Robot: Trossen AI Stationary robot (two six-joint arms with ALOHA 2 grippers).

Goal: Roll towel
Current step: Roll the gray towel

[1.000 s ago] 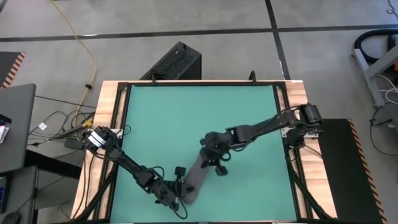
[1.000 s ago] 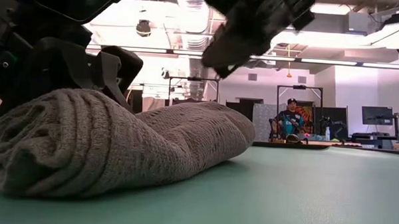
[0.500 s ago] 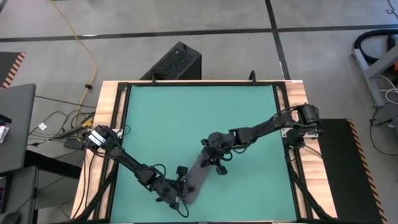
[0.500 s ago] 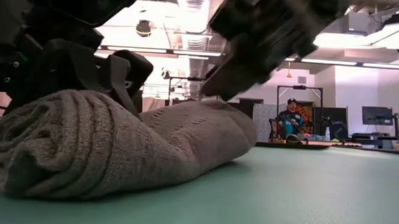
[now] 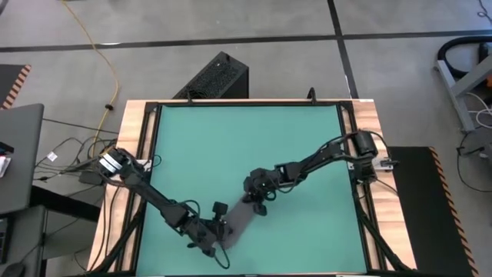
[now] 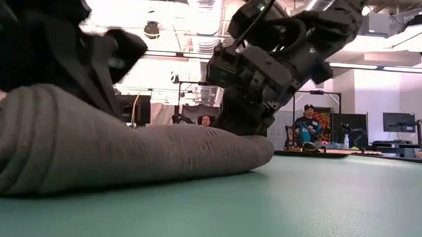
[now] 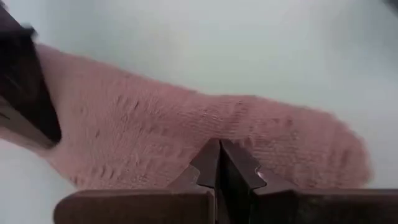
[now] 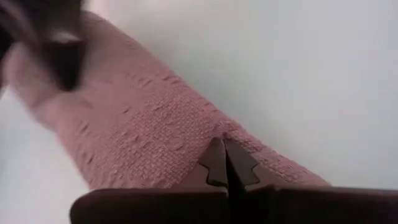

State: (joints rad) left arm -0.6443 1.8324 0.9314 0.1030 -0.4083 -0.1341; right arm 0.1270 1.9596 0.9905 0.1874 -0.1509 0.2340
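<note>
The dark grey towel (image 5: 237, 219) lies rolled into a long roll (image 6: 125, 151) on the green table, near its front edge. It runs slanting from near left to far right. My right gripper (image 5: 250, 201) is shut and sits on the roll's far end (image 6: 256, 145). My left gripper (image 7: 219, 146) is shut and stands over the roll's near half (image 7: 155, 124), slanting down from the table's left. The left arm shows behind the near end in the low view (image 6: 93, 65). My right gripper presses its shut fingertips (image 8: 224, 152) down on the top of the roll near its far end (image 8: 214, 130). It slants down from the table's right and far side. The roll lies flat on the table under it. My left gripper: I cannot tell whether it touches the towel.
Bare green table top (image 5: 231, 138) stretches to the far, left and right of the towel, inside a wooden frame. A black box (image 5: 219, 77) stands on the floor beyond the far edge. In the room behind, a person (image 6: 307, 125) sits far off.
My right gripper has come down onto the towel's far end and rolled at the wrist. My left gripper has risen a little. The towel's far end lies lower and narrower, and the roll looks smoother than before.
</note>
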